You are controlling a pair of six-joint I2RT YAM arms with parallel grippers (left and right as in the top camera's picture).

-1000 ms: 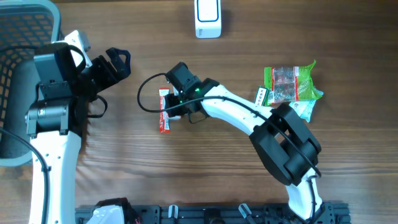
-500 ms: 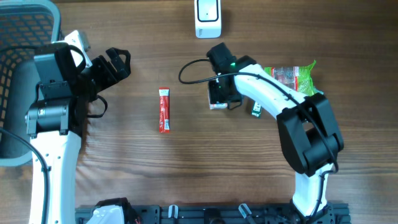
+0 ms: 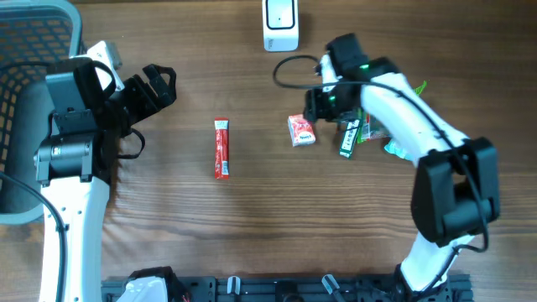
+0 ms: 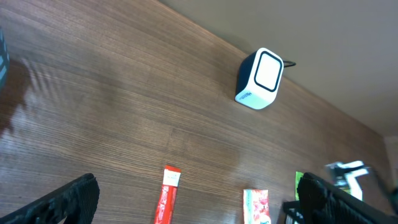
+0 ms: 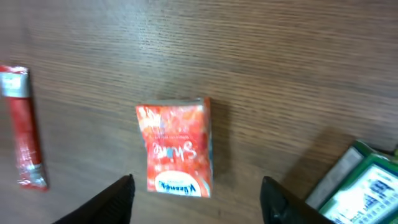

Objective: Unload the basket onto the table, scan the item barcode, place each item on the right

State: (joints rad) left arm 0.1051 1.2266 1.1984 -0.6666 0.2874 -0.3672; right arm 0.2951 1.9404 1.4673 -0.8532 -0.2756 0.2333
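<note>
Right of centre in the overhead view, a small red-orange printed packet lies flat on the brown wooden table, printed face up; no barcode can be made out on it. Just above and to its right hangs the right gripper. Its jaws are parted and hold nothing, and in the right wrist view the packet sits on the wood ahead of the two dark fingertips, clear of both.

Right of the packet, a slim dark green box lies tilted, partly under the right arm, with green plastic snack bags behind it. A looping black cable hangs between the packet and the white box-shaped scanner at the top edge.

Left of the packet, well apart, lies a narrow red stick sachet. Further left, the left gripper is spread wide and empty, beside a grey mesh basket in the upper left corner.
</note>
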